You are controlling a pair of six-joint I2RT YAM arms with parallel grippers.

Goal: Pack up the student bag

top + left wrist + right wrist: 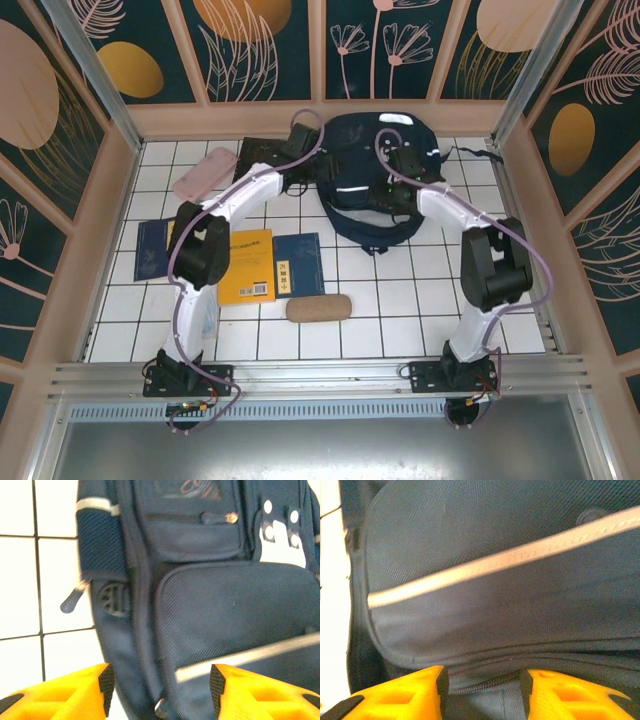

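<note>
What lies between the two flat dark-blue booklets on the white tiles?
A flat yellow rectangular book lies there, shown in the top view.

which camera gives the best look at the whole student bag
Top external: the student bag shows nearly whole. Left wrist gives its front pockets and zips close up; right wrist, navy fabric with one reflective stripe.

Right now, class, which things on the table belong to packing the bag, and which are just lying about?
In the job:
bag
left gripper, open at the bag
right gripper, open at the bag

Lying about, untouched, perhaps to be packed later:
yellow book
blue booklet
blue book
pink case
brown case
dark flat item
</note>
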